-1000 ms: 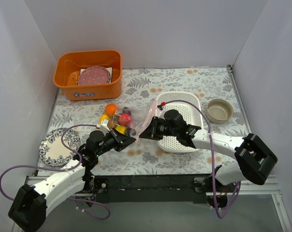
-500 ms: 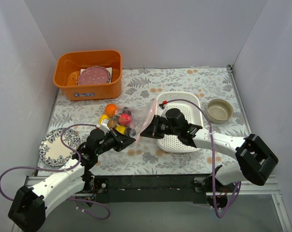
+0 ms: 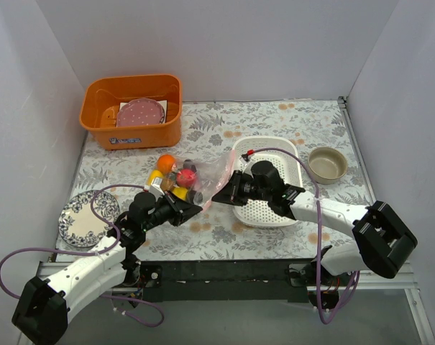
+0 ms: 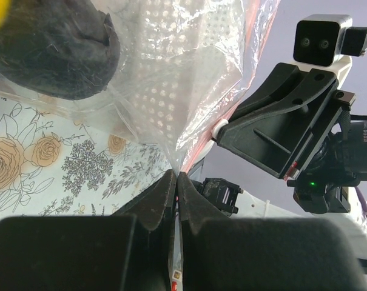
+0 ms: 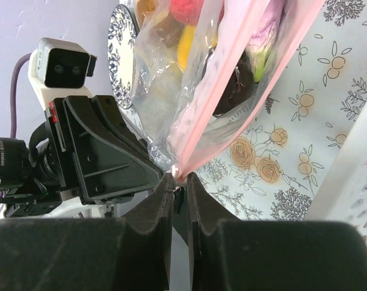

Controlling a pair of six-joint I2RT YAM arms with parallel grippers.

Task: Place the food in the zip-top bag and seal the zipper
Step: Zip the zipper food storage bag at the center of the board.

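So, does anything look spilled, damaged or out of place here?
Nothing looks spilled or damaged. Only the zip-top bag sits askew: crumpled, pinched between the left gripper and the right gripper, with the food bunched inside.

Here's the clear crinkly plastic bag, narrow pink zipper strip glowing; orange plastic tub, white perforated basket, grey floral tablecloth, blue-patterned round plate.

No text, brand, number or sign is legible in any view. The dark label on the front wall of the orange bin bears pale print, too small to read.
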